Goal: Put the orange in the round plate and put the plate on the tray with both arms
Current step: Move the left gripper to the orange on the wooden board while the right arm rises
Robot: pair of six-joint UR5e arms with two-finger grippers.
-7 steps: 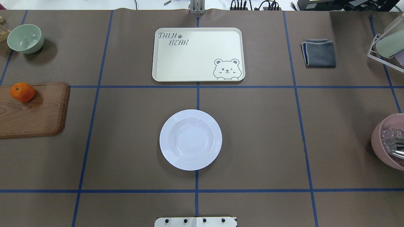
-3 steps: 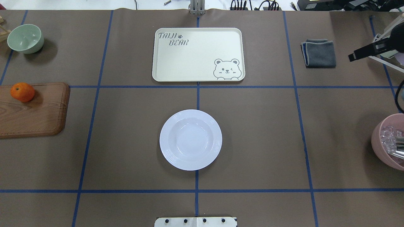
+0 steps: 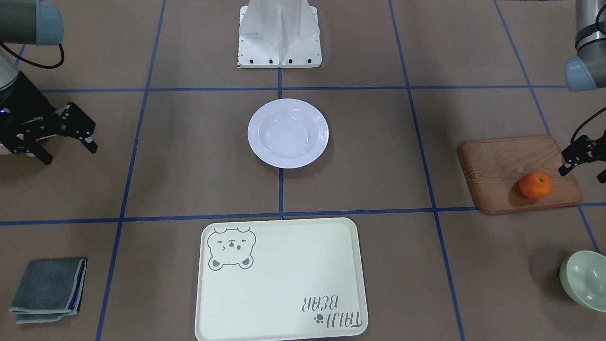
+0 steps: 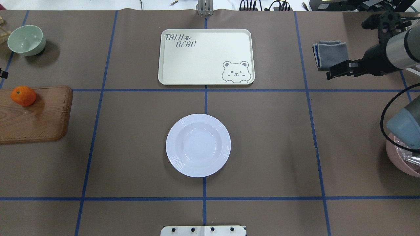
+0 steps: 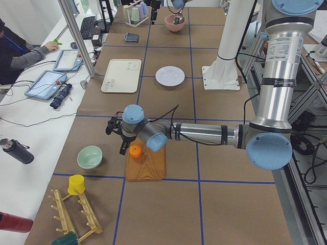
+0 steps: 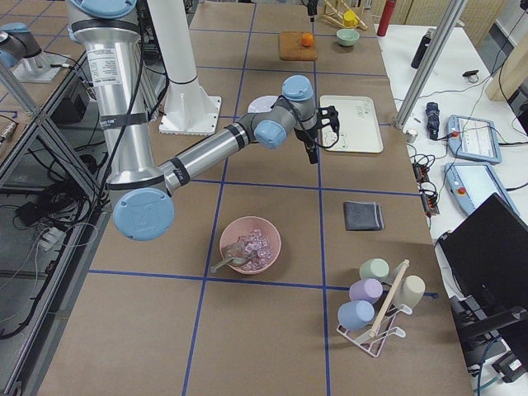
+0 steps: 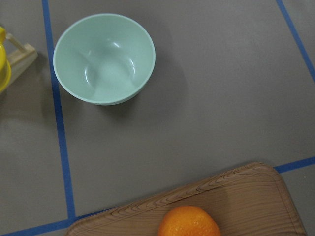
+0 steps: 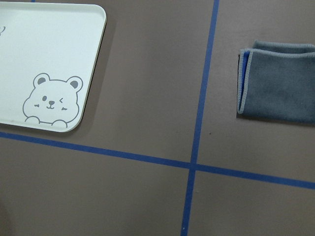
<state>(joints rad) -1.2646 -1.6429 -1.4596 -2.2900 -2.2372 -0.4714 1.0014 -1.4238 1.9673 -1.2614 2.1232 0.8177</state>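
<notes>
The orange (image 3: 535, 185) lies on the outer end of a wooden board (image 3: 492, 166), and also shows at the bottom of the left wrist view (image 7: 189, 221). My left gripper (image 3: 583, 173) hovers open just beside and above it, holding nothing. The white round plate (image 4: 198, 145) sits empty at the table's middle. Beyond the plate lies the cream tray (image 4: 206, 56), bare. On the other side my right gripper (image 3: 68, 152) hangs open and empty, between the tray and the folded grey cloth (image 4: 331, 52), well apart from the plate.
A pale green bowl (image 3: 584, 279) stands past the board. A pink bowl (image 6: 250, 245) with clear cubes and a spoon sits at the right end, with a cup rack (image 6: 375, 305) beyond. The robot base (image 3: 279, 38) is behind the plate. A person sits at the far side in the exterior left view.
My right arm has come into the overhead view from the right and swung left toward the cloth. A tip of the left gripper now shows at the left edge. Orange, plate and tray are unmoved.
</notes>
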